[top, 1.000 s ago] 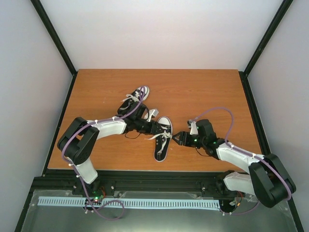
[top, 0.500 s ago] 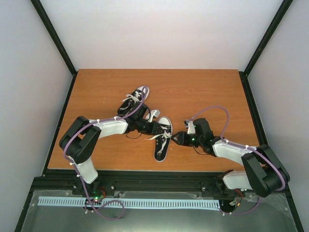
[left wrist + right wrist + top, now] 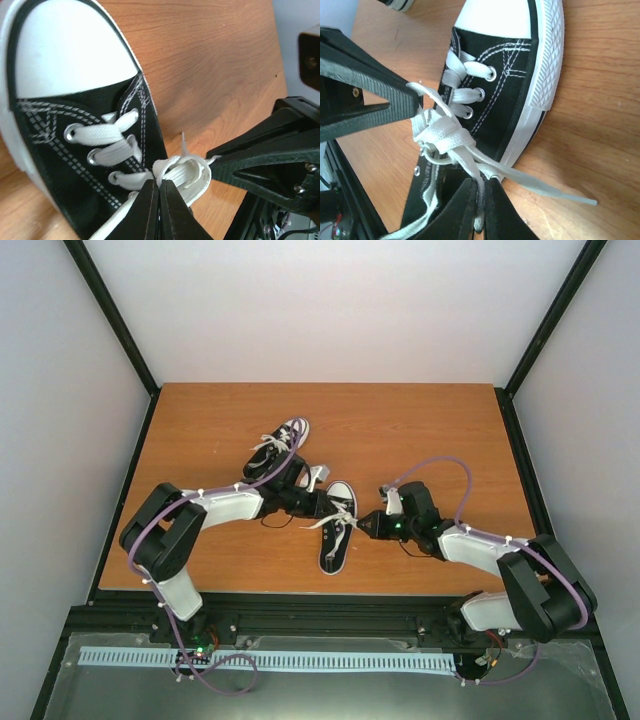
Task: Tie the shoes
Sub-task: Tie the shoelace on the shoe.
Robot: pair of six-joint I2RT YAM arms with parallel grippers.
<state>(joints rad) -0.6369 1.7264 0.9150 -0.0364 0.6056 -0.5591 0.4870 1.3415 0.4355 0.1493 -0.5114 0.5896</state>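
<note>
Count two shoes on the table (image 3: 430,430), both black canvas with white toe caps and white lacing.

1. Locate the near shoe (image 3: 337,532) around the middle of the table, closer to the near edge, toe pointing far.
2. Locate the far shoe (image 3: 281,444) further back and to the left, lying slantwise, toe toward the far right, apart from the near shoe.

Count two pincers, one on each side of the near shoe, both meeting at its lace (image 3: 186,172).

1. Left gripper (image 3: 159,184): on the left of the near shoe. Clenched, both fingers pressed together on a loop of the lace just beside the shoe's tongue.
2. Right gripper (image 3: 481,187): on the right of the near shoe. Clenched likewise, pinching a strand of the same lace between two fingers.

Note one bunched knot of lace between the two pincer tips, lifted slightly off the shoe.

Count three metal eyelets (image 3: 92,159) in a row in the left wrist view, each with lace threaded through.
</note>
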